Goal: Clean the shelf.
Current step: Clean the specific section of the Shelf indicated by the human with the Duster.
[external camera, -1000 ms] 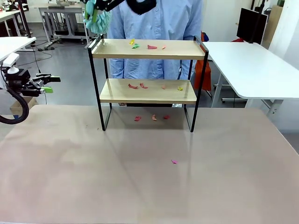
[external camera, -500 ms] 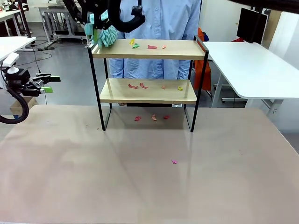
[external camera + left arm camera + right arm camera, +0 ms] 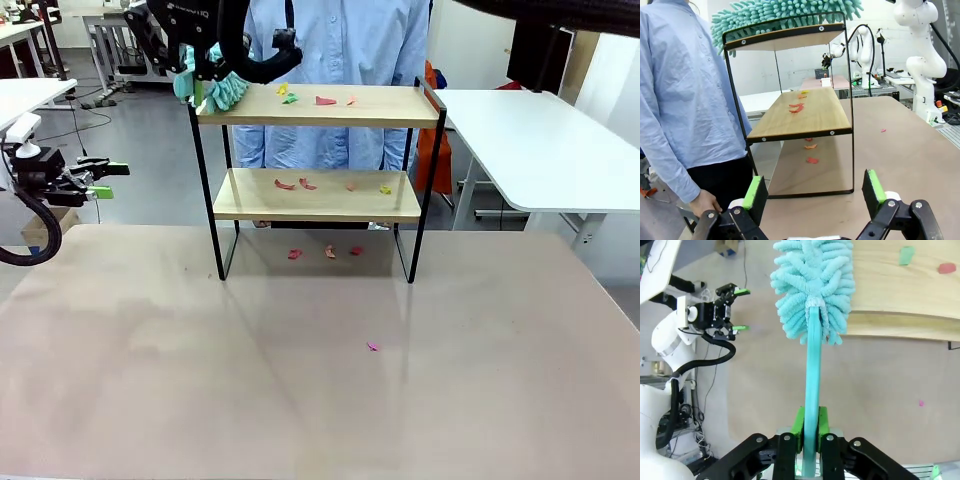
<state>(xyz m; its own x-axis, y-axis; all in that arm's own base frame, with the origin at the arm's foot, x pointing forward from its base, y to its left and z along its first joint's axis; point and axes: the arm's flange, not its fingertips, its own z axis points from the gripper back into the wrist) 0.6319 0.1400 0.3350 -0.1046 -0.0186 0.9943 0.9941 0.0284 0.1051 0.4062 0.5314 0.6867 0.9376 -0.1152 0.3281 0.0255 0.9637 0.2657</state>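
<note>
The shelf [image 3: 318,106] stands at the table's far middle, with coloured scraps [image 3: 325,100] on its top board, more on the lower board [image 3: 300,185] and on the table beneath it. My right gripper [image 3: 197,70] is shut on the handle [image 3: 810,370] of a teal fluffy duster [image 3: 215,90]. The duster's head [image 3: 815,285] rests on the left end of the top board [image 3: 900,295]. My left gripper [image 3: 100,180] hangs open off the table's left side. It faces the shelf's end [image 3: 790,130], green pads [image 3: 756,192] wide apart.
A person in a light blue shirt [image 3: 340,40] stands right behind the shelf, a hand [image 3: 705,202] hanging at their side. One pink scrap [image 3: 373,346] lies on the open tabletop. White tables [image 3: 540,140] stand to the right and left.
My right gripper has come down with the duster, from above the shelf's left corner onto the top board's left end. The left arm has stayed still.
</note>
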